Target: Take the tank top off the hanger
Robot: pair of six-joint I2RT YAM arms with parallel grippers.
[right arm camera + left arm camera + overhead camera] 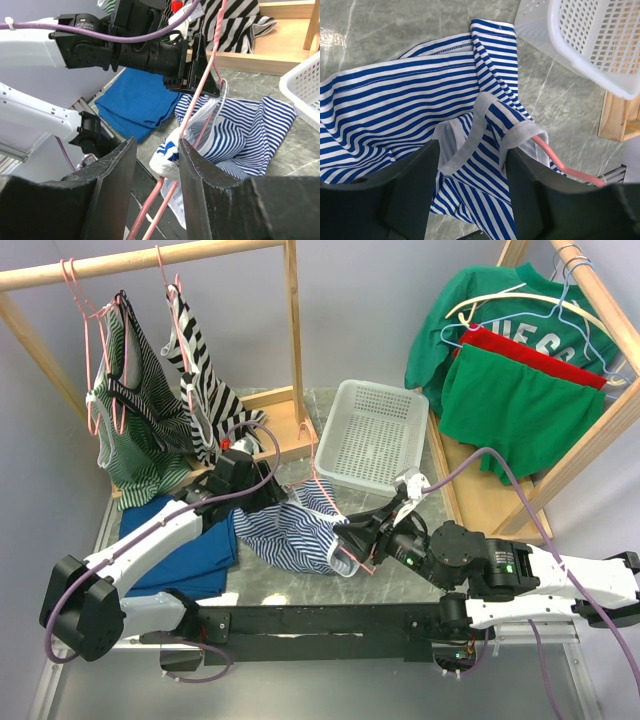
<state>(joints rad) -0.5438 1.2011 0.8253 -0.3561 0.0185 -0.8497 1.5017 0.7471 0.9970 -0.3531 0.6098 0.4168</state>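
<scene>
We start with the white perforated basket [372, 435], which stands at the back of the table [400, 585] just beside the right-hand wooden rack [603, 315]. Only its own holed floor and walls show inside it.

In front of the basket, the blue-and-white striped tank top [300, 535] lies crumpled on the table between the two arms. It is still threaded on the pink hanger [216, 45], which rises tilted out of the cloth.

The left gripper [472, 150] is open around a raised fold of the tank top. The white-bound edge lies loose between its parted fingers. The right gripper [157, 145] grasps the lower wires of the hanger, with a wad of the striped cloth caught between its fingers too.

The tabletop is greenish marbled stone. A folded blue cloth [185, 540] lies at its left, touching the tank top's edge. Behind that stands the left wooden rack [150, 260], where a green-striped top [135, 435] and a black-and-white striped top [205, 390] hang on pink hangers. On the right rack hang a green sweatshirt [480, 310] and a red-and-green garment [520, 400]. The wall [370, 300] behind is plain pale grey.
</scene>
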